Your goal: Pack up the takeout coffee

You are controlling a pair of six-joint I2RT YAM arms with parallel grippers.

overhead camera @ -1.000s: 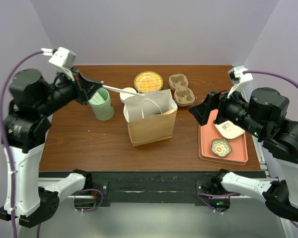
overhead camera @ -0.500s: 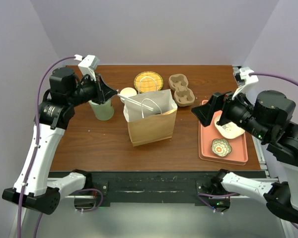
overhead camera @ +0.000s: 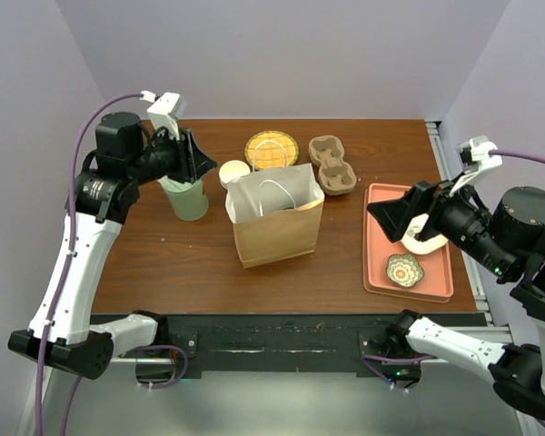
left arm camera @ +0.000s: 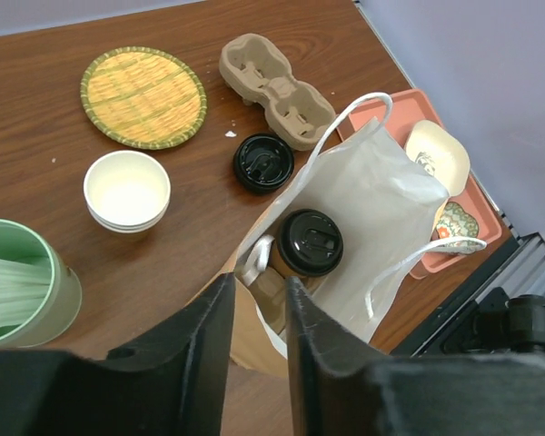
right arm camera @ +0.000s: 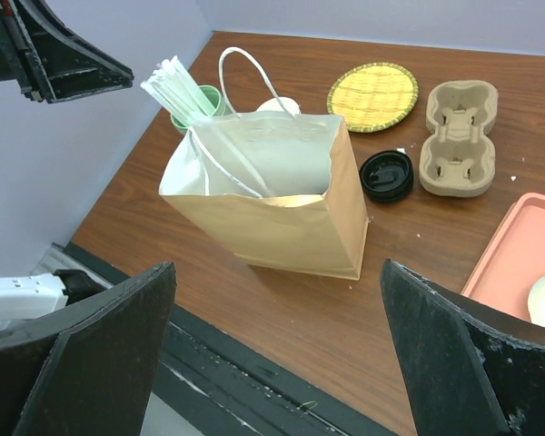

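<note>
left pincer has opened; coffee (lidded) inside bag, loose lid beside.

Brown desk carries: paper bag centre; green cup and white cup stack upper left; woven mat, cup carrier and black lid top centre; pink tray right.

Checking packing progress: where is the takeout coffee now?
Left wrist view shows the takeout coffee upright inside the paper bag at the table centre, beside the loose black lid.
</note>
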